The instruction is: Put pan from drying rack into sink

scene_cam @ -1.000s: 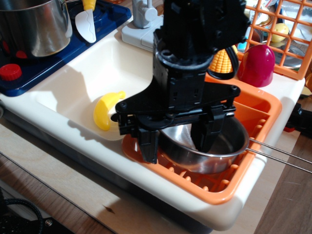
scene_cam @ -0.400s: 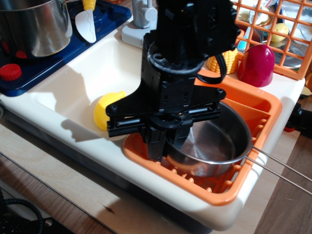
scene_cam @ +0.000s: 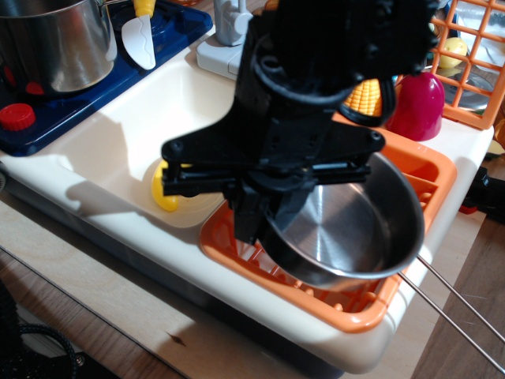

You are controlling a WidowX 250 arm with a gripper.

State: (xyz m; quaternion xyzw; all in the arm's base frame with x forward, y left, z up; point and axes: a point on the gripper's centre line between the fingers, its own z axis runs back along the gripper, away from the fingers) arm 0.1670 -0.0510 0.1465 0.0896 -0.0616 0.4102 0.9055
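One black gripper (scene_cam: 264,217) fills the middle of the view, its fingers clenched on the near-left rim of the pan (scene_cam: 347,229). The pan is tilted, its left side high and its open face turned toward the camera, so the shiny inner bottom shows. It hangs over the rack (scene_cam: 237,249), and whether its lower edge touches the rack cannot be told. Its two-wire handle (scene_cam: 461,312) runs off toward the near right, past the counter's edge.

The rack is orange and sits in the right half of the cream counter, with an inner compartment (scene_cam: 422,170) at its far right. Left of it lies the sink (scene_cam: 118,150), a cream basin. A yellow banana (scene_cam: 170,193) lies in the sink near the rack, partly hidden by the gripper's crossbar.

Far left stands a steel pot (scene_cam: 55,39) on a blue stove (scene_cam: 47,118) with a red knob (scene_cam: 16,117). Beside the pot lies a white knife (scene_cam: 139,39) with a yellow handle. A grey tap base (scene_cam: 217,51) stands beyond the sink. Far right, a corn cob (scene_cam: 364,96) and a magenta cup (scene_cam: 416,105) turned upside down stand on the counter beyond the rack, in front of an orange wire basket (scene_cam: 473,55).
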